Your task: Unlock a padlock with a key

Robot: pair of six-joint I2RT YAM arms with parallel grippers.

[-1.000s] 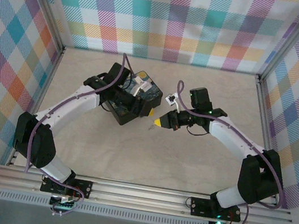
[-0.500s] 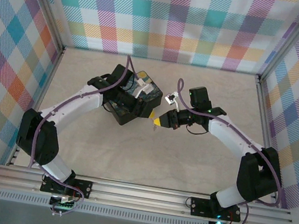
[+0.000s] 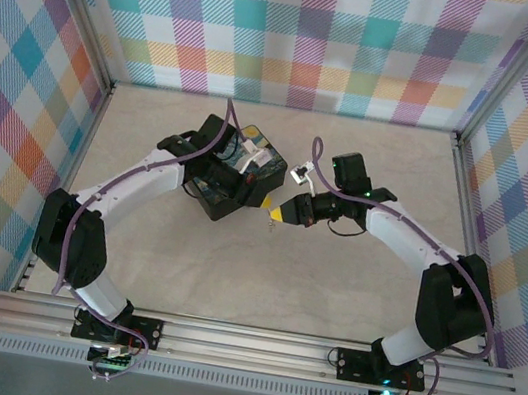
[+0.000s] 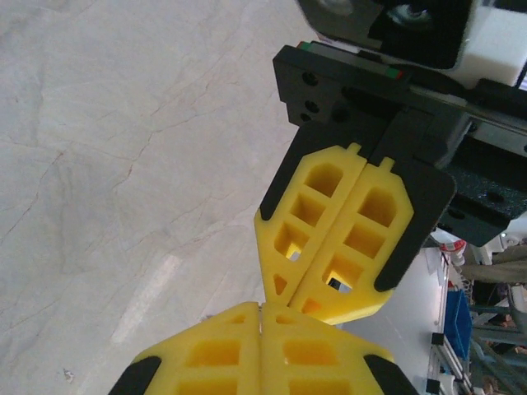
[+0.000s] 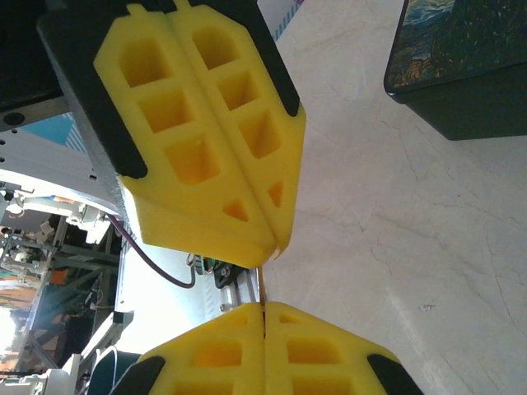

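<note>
Box [image 3: 221,202]: a dark box with a picture lid is set on the table [image 3: 330,290], under the left arm's wrist.
Left gripper [image 3: 269,204]: its yellow fingers are pressed together, tip to tip with the other gripper, just off the box's right corner.
Key [image 5: 263,284]: it is judged to be the thin pale strip seen edge-on, bridging the small gap between the two sets of tips; which side actually pinches it cannot be told.
Padlock: its place cannot be made out; nothing of that look is seen on the bare table.
Right gripper [image 3: 278,214]: its fingers are likewise pressed together and are pointed left, in line with the left gripper.
Step in hand: a two-handed hold at the meeting point is judged to be under way.
Doing it well: both seams are best kept on one line, so that the strip is not bent. Neither pair of fingers should be loosened until the other's hold is confirmed, and any pull should be kept slow and straight.
</note>
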